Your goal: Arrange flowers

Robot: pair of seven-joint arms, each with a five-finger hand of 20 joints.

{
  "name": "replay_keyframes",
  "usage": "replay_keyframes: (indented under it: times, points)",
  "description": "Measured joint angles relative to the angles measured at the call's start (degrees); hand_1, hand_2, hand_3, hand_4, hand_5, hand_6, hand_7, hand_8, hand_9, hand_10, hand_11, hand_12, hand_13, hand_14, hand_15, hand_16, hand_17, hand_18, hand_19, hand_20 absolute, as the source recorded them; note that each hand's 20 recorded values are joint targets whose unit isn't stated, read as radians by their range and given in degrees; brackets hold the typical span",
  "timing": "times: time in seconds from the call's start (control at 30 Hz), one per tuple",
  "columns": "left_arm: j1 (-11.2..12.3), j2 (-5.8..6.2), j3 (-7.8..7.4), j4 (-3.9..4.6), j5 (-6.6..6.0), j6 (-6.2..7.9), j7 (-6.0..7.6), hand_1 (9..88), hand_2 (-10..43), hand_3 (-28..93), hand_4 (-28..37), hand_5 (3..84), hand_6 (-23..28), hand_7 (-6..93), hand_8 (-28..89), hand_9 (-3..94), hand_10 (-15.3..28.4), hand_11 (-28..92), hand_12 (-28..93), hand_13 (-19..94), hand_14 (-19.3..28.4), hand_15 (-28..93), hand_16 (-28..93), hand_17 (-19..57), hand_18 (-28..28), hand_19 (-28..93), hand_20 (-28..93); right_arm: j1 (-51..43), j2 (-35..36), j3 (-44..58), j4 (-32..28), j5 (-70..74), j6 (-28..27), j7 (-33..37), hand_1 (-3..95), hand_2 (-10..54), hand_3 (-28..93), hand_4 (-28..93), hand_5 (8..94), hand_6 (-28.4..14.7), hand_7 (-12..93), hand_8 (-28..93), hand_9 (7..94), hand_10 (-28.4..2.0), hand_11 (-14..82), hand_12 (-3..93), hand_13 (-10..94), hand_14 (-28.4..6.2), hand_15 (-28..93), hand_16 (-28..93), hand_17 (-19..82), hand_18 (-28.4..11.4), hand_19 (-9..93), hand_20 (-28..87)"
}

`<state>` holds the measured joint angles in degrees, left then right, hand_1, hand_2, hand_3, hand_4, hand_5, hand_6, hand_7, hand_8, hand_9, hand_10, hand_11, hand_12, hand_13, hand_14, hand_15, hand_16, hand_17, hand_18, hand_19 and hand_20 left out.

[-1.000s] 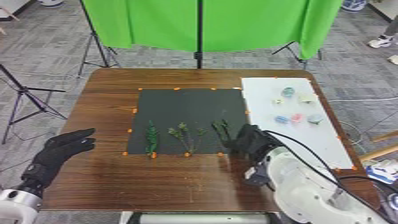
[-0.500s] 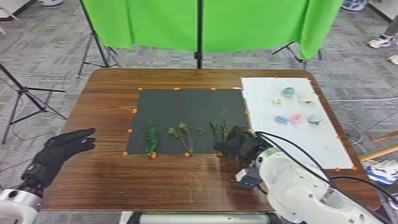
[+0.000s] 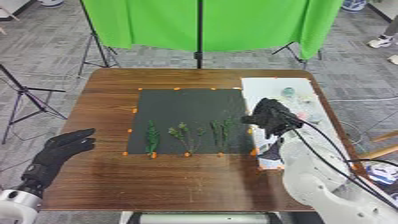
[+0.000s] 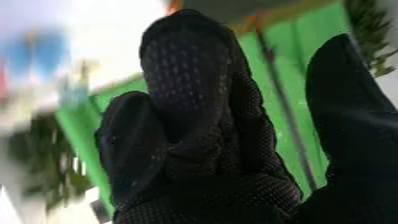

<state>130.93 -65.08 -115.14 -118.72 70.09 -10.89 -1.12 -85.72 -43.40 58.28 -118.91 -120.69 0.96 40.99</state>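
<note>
The right hand [image 3: 274, 117] is above the border between the dark mat [image 3: 182, 107] and the white sheet [image 3: 260, 86]. Its fingers are loosely extended with nothing in their grasp; in the right wrist view the thumb [image 4: 342, 115] stands apart from them, the green cloth [image 4: 289, 95] visible through the gap.

The right-hand green stems [image 3: 218, 132] lie on the mat near those fingertips; the middle stems [image 3: 184, 137] and left stem [image 3: 152, 137] lie farther left of them. Beyond the fingers, the teal flower head [image 3: 288, 92] sits on the sheet, while the hand, arm and black cables [image 3: 313, 149] block parts of it.

The left hand [image 3: 67, 147] is beside the mat, fingers released, pointing toward the left stem's side.
</note>
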Motion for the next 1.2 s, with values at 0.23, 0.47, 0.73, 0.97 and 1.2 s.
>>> replay_keyframes:
  times: [0.23,0.47,0.73,0.97,1.2]
  points:
    - [0.0,0.0,0.02,-0.02,0.01,0.0,0.04,32.2,-3.1,61,-15.9,45.3,6.0,9.2,-5,44.8,15.0,16,11,37,19.6,20,1,9.0,14.9,18,22,2.9,1.0,1.5,5.6,-5.3,-4.3,1.8,34.8,-5.0,60,-10,58.8,-4.0,11,-6,71.5,-19.3,18.0,23.7,88,-6.9,45,32,63,-11.4,92,32]
    - [0.0,0.0,0.02,-0.02,0.01,0.01,0.07,32.2,-3.2,61,-16.0,45.4,6.0,9.2,-5,44.8,15.1,16,11,37,19.5,20,1,9.1,14.9,18,22,5.3,2.2,-0.7,9.4,-7.1,-5.2,3.6,34.7,-6.7,61,-10,56.8,-3.6,11,-6,71.0,-19.1,17.9,23.7,88,-7.0,45,32,62,-11.6,92,32]
    - [0.0,0.0,0.05,-0.03,0.01,0.0,0.04,32.2,-3.2,61,-16.0,45.3,6.0,9.1,-5,44.9,14.9,16,11,37,19.5,20,1,9.0,14.9,18,22,5.8,2.0,-2.1,11.9,-5.6,-6.7,5.0,36.0,-8.1,62,-10,56.6,-3.0,11,-6,72.8,-18.5,18.8,23.4,89,-5.9,46,32,63,-11.2,92,32]
    - [-0.3,0.0,0.16,0.02,0.01,-0.06,0.02,32.2,-3.1,61,-16.2,45.3,6.0,9.2,-5,44.9,15.0,16,11,37,19.5,20,1,9.1,14.9,18,22,5.1,1.6,-3.0,13.7,-6.0,-6.6,5.4,42.8,-9.4,63,-12,59.5,-1.5,13,-7,76.6,-16.3,21.3,23.2,91,-4.5,46,32,64,-10.1,92,31]
    - [-0.4,0.05,0.16,0.03,-0.01,-0.1,0.02,32.3,-3.1,61,-16.0,45.3,6.0,9.3,-5,44.9,15.0,16,11,37,19.5,20,1,9.0,15.0,18,22,3.5,1.8,-6.0,16.3,-10.7,9.2,4.3,62.1,-9.5,54,-14,74.3,-0.6,21,10,90.7,-9.7,13.7,40.0,94,-1.7,52,31,68,-9.0,93,36]
